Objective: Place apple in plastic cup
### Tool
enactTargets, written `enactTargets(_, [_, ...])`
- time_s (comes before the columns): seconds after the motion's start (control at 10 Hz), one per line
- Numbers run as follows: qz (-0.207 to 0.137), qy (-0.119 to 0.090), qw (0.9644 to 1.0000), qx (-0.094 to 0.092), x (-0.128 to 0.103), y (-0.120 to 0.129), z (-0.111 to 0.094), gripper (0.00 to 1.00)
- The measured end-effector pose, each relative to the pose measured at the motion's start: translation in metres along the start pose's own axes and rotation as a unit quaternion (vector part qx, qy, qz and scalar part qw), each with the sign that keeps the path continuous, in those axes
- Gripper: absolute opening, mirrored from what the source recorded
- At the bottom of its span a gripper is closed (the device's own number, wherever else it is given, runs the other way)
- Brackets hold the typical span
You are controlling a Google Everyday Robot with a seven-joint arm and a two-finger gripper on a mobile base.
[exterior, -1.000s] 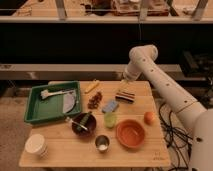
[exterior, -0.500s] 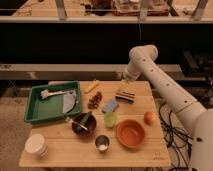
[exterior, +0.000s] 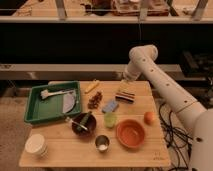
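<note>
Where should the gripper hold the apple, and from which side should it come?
Probably across its widest middle, coming straight down from above. The apple is round, with the orange bowl close beside it, so the top looks freest. The open gripper hangs over the table's far edge.

Dim warm light, soft blur

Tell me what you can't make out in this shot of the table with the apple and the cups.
Camera view:
- Pincer, open above the table's far edge: outline too blurred to trace.
- Plastic cup interior: too small to see.
- Brown pieces beside the green tray: too blurred to identify.
- Robot body: cut off by the right edge.
</note>
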Motion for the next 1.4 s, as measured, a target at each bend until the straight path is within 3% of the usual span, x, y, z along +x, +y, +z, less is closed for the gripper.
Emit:
enactTargets(0.2, [0.0, 0.0, 1.0, 0.0, -0.001, 0.0, 0.0, 0.8])
enactTargets(0.4, [0.014, 0.002, 0.9999, 0.005, -0.016, -0.003, -0.002, 0.8])
enactTargets(0.7, [0.045, -0.002, 0.9989, 0.012, -0.08, -0.01, -0.009, 0.8])
enactTargets(0.9, [0.061, -0.013, 0.9979, 0.016, -0.109, -0.018, 0.002, 0.8])
enactTargets(1.4, [0.101, -0.029, 0.9943, 0.016, -0.15, -0.021, 0.012, 0.8])
